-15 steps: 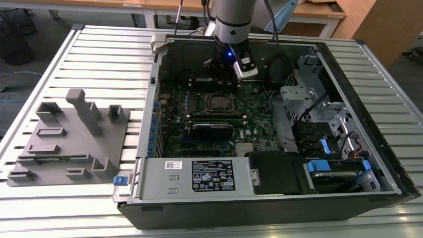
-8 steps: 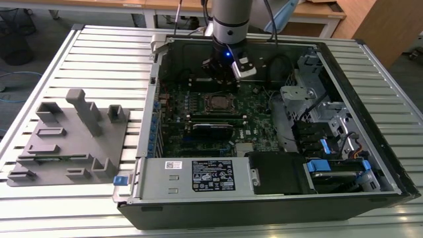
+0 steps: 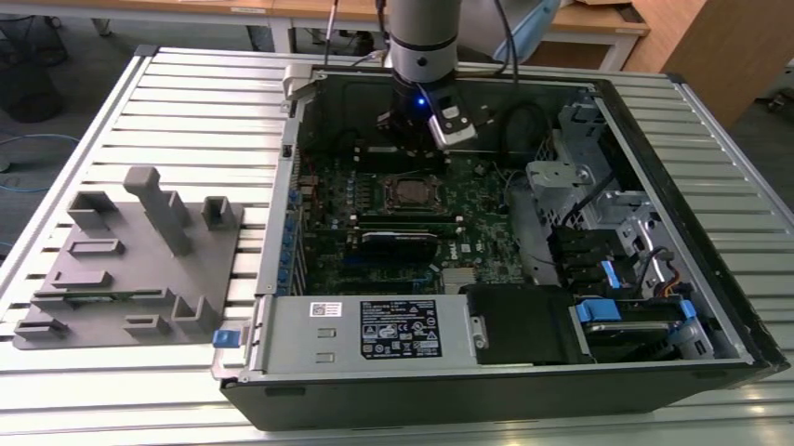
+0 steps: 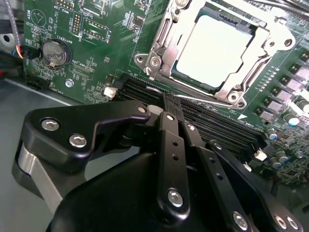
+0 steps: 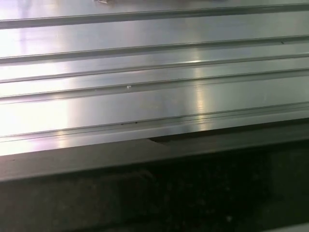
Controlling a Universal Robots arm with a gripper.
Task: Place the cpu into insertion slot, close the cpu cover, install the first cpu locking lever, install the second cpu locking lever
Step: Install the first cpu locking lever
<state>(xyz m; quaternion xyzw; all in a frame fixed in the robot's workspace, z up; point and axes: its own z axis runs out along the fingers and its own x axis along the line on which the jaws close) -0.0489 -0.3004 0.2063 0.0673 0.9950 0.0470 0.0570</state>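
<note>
The two black jointed fingers (image 4: 170, 140) are pressing together at their tips with nothing between them, in the second wrist view. They are hovering just beside the long black memory slots (image 4: 212, 123), near one edge of the socket. A thin bright metal rod (image 4: 203, 100) is lying along that edge; whether it is latched cannot be told.

The cpu (image 4: 212, 46), a flat square with a pale, smooth silvery top, is sitting inside the insertion slot (image 3: 410, 191) and facing up out of the open case. The cpu cover (image 4: 161, 43), a shiny silver frame with a large central cutout, is lying flat over it, with the chip's top showing through the opening.

The socket is sitting in a green circuit board (image 4: 96, 34) that is also carrying a round silver coin battery (image 4: 53, 52). The board is lying inside an open dark computer case (image 3: 496, 409), which is resting on a ribbed aluminium tabletop (image 3: 186, 111). A grey moulded fixture (image 3: 137, 260) is standing on the tabletop, towards the exterior view's left.
</note>
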